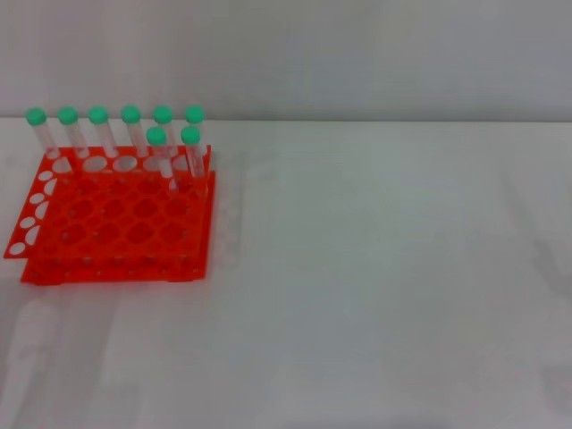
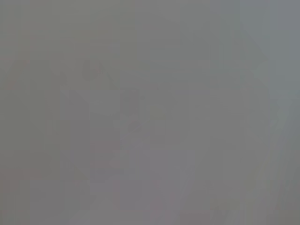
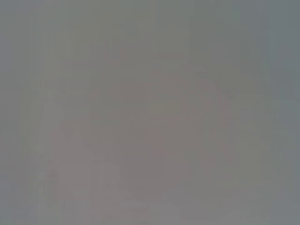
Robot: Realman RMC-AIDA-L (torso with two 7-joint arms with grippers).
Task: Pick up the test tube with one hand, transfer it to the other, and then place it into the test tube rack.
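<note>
Rack on table's left w/ eight capped tubes upright at back; both grippers' fingers unseen, can't tell state.

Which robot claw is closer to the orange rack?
Neither can be judged: no claw appears in any view. The rack sits on the robot's left side of the table, holding eight green-capped tubes. Both wrist views show nothing recognisable.
</note>
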